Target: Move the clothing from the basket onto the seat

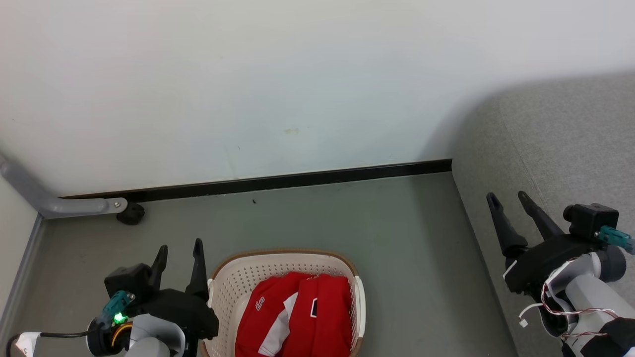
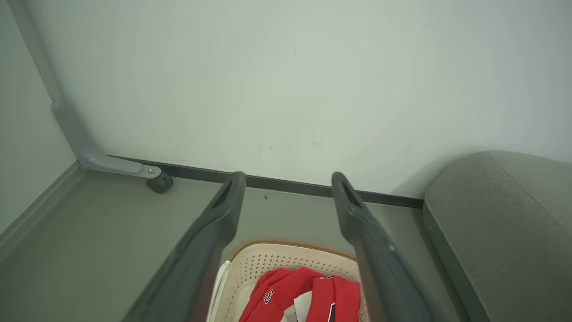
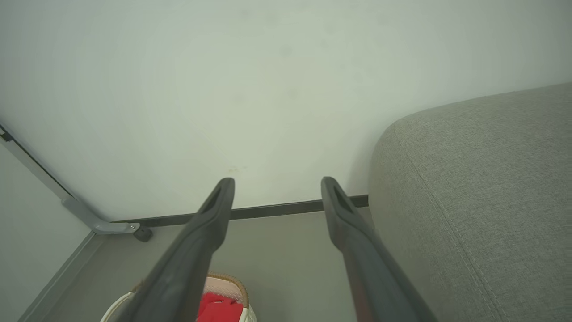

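Head view: basket [image 1: 229, 277] was cut off by the bottom picture edge, near end unseen. Its left rim was partly hidden behind the left pincer [image 1: 180, 245]. Clothing [image 1: 297, 312] was cut at the same edge; its white mark and dark-edged patch were too small to read. Seat [image 1: 555, 148] ran past the right edge, extent not determinable. Grey metal leg [image 1: 74, 206] at the floor's left edge was cut by the picture's left edge.

Left wrist view: right finger covered part of the basket's right side wall.

Right wrist view: one finger [image 3: 192, 250] of the right pincer [image 3: 277, 180] hid most of the basket.
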Controlling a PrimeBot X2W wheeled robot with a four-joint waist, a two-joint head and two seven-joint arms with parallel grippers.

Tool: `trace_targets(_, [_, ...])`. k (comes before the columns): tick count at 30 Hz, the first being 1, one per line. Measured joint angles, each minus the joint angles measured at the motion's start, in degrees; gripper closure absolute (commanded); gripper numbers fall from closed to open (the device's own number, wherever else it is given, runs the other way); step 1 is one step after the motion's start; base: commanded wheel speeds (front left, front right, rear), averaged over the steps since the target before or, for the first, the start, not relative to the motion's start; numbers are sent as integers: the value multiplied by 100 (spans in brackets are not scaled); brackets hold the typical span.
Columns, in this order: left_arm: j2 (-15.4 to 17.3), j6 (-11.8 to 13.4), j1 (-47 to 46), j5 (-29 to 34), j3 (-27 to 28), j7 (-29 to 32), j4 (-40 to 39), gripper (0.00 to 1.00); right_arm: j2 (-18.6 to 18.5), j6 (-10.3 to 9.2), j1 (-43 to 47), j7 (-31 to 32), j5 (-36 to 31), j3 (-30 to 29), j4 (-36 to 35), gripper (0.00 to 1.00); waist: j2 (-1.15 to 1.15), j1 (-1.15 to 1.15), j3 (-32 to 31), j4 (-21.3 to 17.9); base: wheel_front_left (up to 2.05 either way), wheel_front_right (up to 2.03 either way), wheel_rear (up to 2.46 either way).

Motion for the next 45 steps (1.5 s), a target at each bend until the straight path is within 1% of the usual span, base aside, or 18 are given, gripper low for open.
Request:
trace_targets(8, [-1,107,-3,676,-8,-156,25,0,-142,-10,-144,-176,-505,121,110,0,0,0,18,-3,0,0,0])
trace_targets(12, [-7,180,-7,1018,-2,-252,27,0,-189,-75,-229,-258,-783,159,154,0,0,0,25,-3,0,0,0])
trace_targets(15, [-12,179,-7,1123,25,-256,24,0,-191,-108,-250,-274,-881,149,149,0,0,0,30,-7,0,0,0])
trace_targets(31, [-229,170,42,1279,258,-256,-98,0,-201,-152,-202,-275,-1035,-164,-13,0,0,0,100,-21,0,0,0])
trace_targets(34, [-240,123,46,1313,277,-256,-137,0,-216,-152,-201,-276,-1074,-237,-149,0,0,0,183,-24,0,0,0])
trace_targets(38, [-325,115,46,1324,275,-256,-160,0,-254,-156,-207,-275,-1094,-323,-300,0,0,0,345,-34,0,0,0])
trace_targets(39, [-355,76,46,1325,271,-256,-165,0,-274,-156,-213,-275,-1113,-350,-337,0,0,0,392,-38,0,0,0])
trace_targets(45, [-449,69,39,1354,207,-256,-165,0,-378,-156,-242,-276,-1190,-488,-579,0,0,0,670,-65,0,0,0])
